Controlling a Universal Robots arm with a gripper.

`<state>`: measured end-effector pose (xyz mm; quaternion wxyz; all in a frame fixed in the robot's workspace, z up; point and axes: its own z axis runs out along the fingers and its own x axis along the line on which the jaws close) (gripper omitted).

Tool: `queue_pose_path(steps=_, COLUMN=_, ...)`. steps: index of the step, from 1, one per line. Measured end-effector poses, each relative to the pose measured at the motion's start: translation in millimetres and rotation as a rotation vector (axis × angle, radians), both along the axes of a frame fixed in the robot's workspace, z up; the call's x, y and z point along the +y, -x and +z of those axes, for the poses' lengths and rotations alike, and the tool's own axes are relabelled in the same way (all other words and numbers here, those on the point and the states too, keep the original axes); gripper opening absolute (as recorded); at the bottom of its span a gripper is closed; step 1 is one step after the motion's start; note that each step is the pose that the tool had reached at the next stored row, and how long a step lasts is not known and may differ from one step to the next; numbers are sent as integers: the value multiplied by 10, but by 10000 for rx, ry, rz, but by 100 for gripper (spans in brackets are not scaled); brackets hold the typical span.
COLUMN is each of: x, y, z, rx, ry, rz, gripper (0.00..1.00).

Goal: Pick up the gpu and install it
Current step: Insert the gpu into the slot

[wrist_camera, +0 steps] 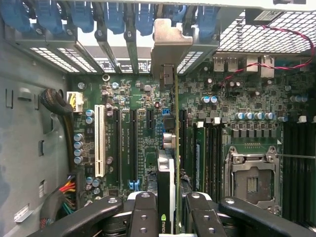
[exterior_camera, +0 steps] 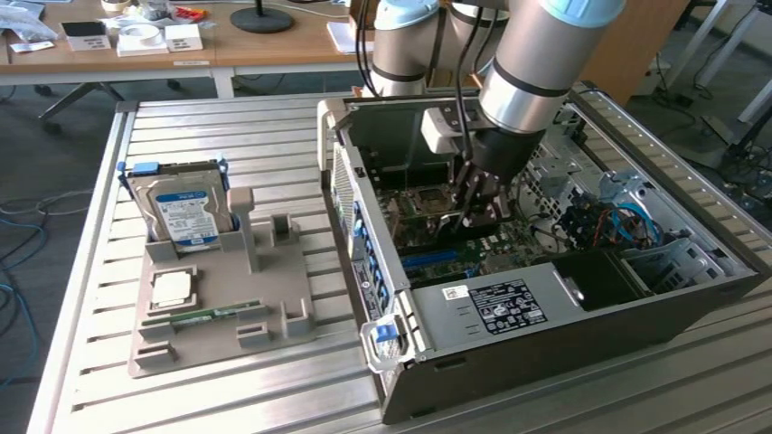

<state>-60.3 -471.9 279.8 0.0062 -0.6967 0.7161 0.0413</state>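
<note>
My gripper (exterior_camera: 479, 203) reaches down into the open computer case (exterior_camera: 579, 334), over the motherboard (wrist_camera: 133, 98). In the wrist view the gripper (wrist_camera: 170, 210) is shut on the gpu (wrist_camera: 170, 163), a thin card seen edge-on with a dark face and a green logo between the black fingers (wrist_camera: 143, 212). The card's pale metal end bracket (wrist_camera: 170, 49) stands at the rear slot openings of the case. The card hangs over the row of long expansion slots (wrist_camera: 133, 143), in line with a slot beside the black ones. Whether its edge touches the slot I cannot tell.
A grey holder (exterior_camera: 205, 339) on the slatted metal table, at the exterior view's left, carries a hard drive (exterior_camera: 181, 208), a square chip (exterior_camera: 173, 289) and a narrow green stick (exterior_camera: 205, 316). Inside the case are a power supply (exterior_camera: 507, 307), cables (exterior_camera: 616, 226) and blue slot clips (wrist_camera: 84, 15).
</note>
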Motion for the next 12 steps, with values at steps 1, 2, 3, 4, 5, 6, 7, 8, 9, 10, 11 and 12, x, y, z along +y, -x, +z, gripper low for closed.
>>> queue_pose_path(steps=1, x=0, y=0, z=-2, rx=0, ry=0, rz=0, gripper=27)
queue_pose_path(steps=2, x=0, y=0, z=-2, rx=0, ry=2, rz=0, gripper=27)
queue_pose_path(steps=3, x=0, y=0, z=-3, rx=1, ry=3, rz=0, gripper=27)
queue_pose_path(steps=4, x=0, y=0, z=-4, rx=0, ry=1, rz=0, gripper=27)
queue_pose_path(steps=5, x=0, y=0, z=-7, rx=0, ry=0, rz=0, gripper=27)
queue_pose_path(steps=6, x=0, y=0, z=-9, rx=0, ry=0, rz=0, gripper=27)
queue_pose_path(steps=7, x=0, y=0, z=-10, rx=0, ry=1, rz=0, gripper=27)
queue_pose_path(steps=8, x=0, y=0, z=-11, rx=0, ry=2, rz=0, gripper=27)
queue_pose_path(steps=9, x=0, y=0, z=-11, rx=1, ry=2, rz=0, gripper=27)
queue_pose_path(steps=10, x=0, y=0, z=-12, rx=0, ry=1, rz=0, gripper=27)
queue_pose_path(steps=11, x=0, y=0, z=-14, rx=0, ry=-4, rz=0, gripper=27)
queue_pose_path(steps=12, x=0, y=0, z=-18, rx=-1, ry=-9, rz=0, gripper=27)
